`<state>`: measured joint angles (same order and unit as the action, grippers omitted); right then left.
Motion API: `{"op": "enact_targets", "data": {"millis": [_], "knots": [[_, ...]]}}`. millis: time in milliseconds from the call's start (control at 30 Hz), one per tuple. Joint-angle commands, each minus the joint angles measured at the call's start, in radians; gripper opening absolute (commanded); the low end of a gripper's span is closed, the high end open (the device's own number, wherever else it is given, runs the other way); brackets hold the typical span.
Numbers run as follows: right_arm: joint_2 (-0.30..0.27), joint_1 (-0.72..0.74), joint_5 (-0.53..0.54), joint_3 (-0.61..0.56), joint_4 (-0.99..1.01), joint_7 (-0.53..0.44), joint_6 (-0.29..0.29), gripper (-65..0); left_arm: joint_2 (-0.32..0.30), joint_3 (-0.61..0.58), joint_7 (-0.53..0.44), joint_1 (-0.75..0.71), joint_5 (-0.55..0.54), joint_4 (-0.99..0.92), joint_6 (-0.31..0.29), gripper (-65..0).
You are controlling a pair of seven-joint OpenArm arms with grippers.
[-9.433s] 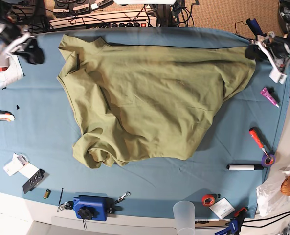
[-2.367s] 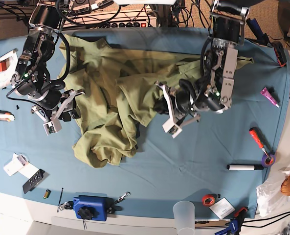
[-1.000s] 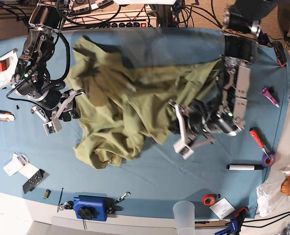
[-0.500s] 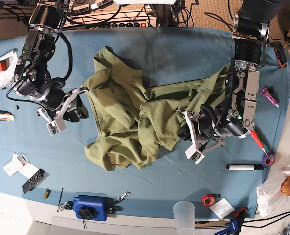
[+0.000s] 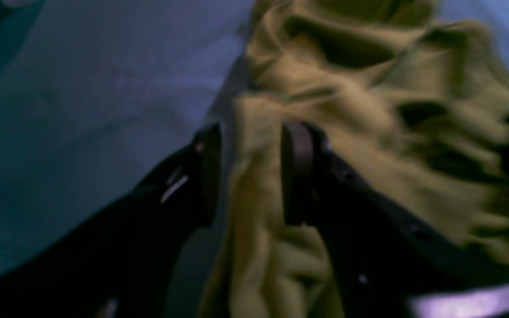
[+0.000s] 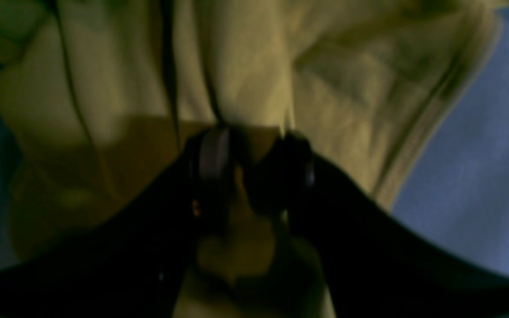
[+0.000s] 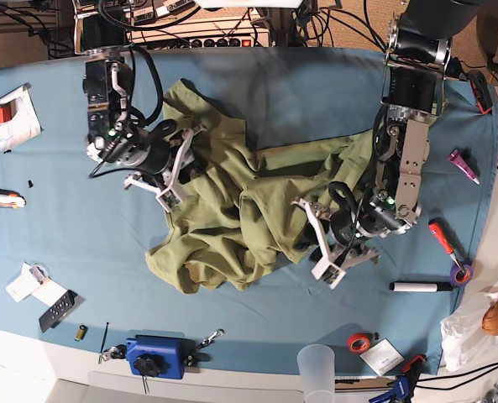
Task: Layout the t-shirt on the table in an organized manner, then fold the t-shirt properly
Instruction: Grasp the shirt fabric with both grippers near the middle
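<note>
Lying crumpled across the middle of the teal surface point(image 7: 257, 336), the olive t-shirt point(image 7: 211, 243) sits beneath both arms; the left gripper point(image 7: 320, 243) stands parted over its folds, and the right gripper point(image 7: 180, 168), also parted, is above it.

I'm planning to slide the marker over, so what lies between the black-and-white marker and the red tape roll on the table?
Only bare blue cloth lies between the marker and the red tape roll, seen in the base view.
</note>
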<state>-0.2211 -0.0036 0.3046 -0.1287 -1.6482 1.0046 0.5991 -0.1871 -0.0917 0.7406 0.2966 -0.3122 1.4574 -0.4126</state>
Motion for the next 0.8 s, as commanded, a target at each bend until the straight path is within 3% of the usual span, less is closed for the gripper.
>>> {"op": "enact_targets", "data": {"millis": [0,133,267,433,667,700,767], "knots": [[0.005,0.011,-0.011,-0.010,0.000,-0.003,-0.011,-44.8,-0.005,0.003,-0.017,0.034,-0.012,-0.004,-0.002,-41.5],[0.016,0.012,-0.019,-0.008,0.001,0.008,-0.036,-44.8,-0.011,0.003,0.000,0.045,-0.012,-0.031,-0.002,-41.5],[0.009,0.009,-0.045,-0.007,0.001,0.084,-0.035,-44.9,-0.012,0.003,0.003,0.058,-0.013,-0.030,-0.002,-43.4],[0.008,-0.002,-0.048,-0.007,0.001,0.099,-0.035,-44.9,-0.012,0.003,0.003,0.059,-0.013,-0.030,-0.003,-65.0],[0.006,-0.003,-0.048,-0.007,0.001,0.111,-0.035,-44.9,-0.013,0.003,0.045,0.064,-0.013,-0.030,-0.052,-65.0],[0.002,-0.003,-0.048,-0.007,0.001,0.113,-0.035,-44.9,-0.013,0.003,0.044,0.067,-0.013,-0.030,-0.052,-62.3],[-0.010,-0.003,-0.048,-0.007,0.001,0.114,-0.035,-44.9,-0.012,0.003,0.041,0.071,-0.017,-0.030,-0.057,-47.3]]}}
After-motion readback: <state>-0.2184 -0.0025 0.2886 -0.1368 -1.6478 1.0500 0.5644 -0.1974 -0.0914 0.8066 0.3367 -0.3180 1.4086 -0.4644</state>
